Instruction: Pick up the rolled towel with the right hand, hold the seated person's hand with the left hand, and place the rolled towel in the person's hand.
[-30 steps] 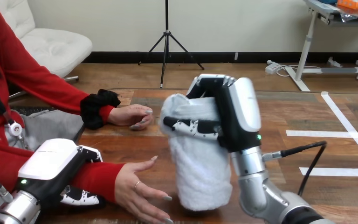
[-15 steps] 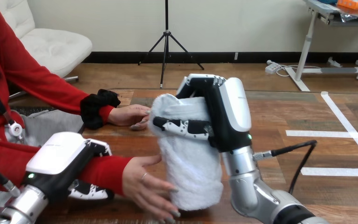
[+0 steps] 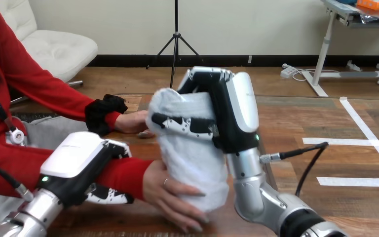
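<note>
At frame centre, right robot hand (image 3: 227, 118) gripped rolled towel (image 3: 192, 158) upright, lower end in person's hand (image 3: 172, 190); lower left, left robot hand (image 3: 79, 163) clasped that wrist (image 3: 131, 175), prob. steadying it for handover.

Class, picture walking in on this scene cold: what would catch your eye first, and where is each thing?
The white rolled towel stands upright at the view's centre, gripped near its top by the robot's right hand. The person's hand cups the towel's lower end from the left. At lower left, the robot's left hand is clasped round that arm's red-sleeved forearm.
</note>
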Motion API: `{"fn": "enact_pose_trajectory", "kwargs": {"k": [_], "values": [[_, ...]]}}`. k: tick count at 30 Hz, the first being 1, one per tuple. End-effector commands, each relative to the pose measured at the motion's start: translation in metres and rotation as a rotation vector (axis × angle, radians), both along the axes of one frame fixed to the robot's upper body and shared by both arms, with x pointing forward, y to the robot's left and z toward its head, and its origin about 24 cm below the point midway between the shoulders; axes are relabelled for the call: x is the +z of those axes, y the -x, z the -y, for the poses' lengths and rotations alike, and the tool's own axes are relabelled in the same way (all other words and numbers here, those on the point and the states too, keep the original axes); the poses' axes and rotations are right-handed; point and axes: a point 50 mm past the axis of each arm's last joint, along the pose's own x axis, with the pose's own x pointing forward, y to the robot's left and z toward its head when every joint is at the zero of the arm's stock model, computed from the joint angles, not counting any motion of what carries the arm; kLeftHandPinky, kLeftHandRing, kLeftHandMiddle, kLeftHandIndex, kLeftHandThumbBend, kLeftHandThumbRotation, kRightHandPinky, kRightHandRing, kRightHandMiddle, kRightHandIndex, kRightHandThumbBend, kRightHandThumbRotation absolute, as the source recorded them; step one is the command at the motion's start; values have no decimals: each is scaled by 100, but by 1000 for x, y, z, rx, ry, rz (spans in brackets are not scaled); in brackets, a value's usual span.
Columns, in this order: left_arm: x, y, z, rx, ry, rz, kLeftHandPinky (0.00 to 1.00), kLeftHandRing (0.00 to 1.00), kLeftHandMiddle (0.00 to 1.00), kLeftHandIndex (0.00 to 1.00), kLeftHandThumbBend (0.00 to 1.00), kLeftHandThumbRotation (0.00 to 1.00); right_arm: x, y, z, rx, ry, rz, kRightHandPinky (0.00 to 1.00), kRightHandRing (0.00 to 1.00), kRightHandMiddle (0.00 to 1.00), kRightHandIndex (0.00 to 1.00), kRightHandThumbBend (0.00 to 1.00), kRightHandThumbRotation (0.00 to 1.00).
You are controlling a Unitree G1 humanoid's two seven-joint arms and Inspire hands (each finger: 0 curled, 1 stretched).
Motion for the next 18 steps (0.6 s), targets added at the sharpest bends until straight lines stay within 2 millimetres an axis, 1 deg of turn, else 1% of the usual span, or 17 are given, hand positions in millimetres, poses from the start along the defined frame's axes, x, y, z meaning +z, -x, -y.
{"fn": "enact_pose_trajectory", "kwargs": {"k": [1,18], "values": [[45,-21,25,-83,94,194,34,36,42,44,78,12,54,-12,-24,68,-105,208,12,16,22,23,75,0],[48,-22,29,-69,100,185,33,35,42,44,79,8,62,-8,-38,58,-172,259,12,15,21,23,75,0]]}}
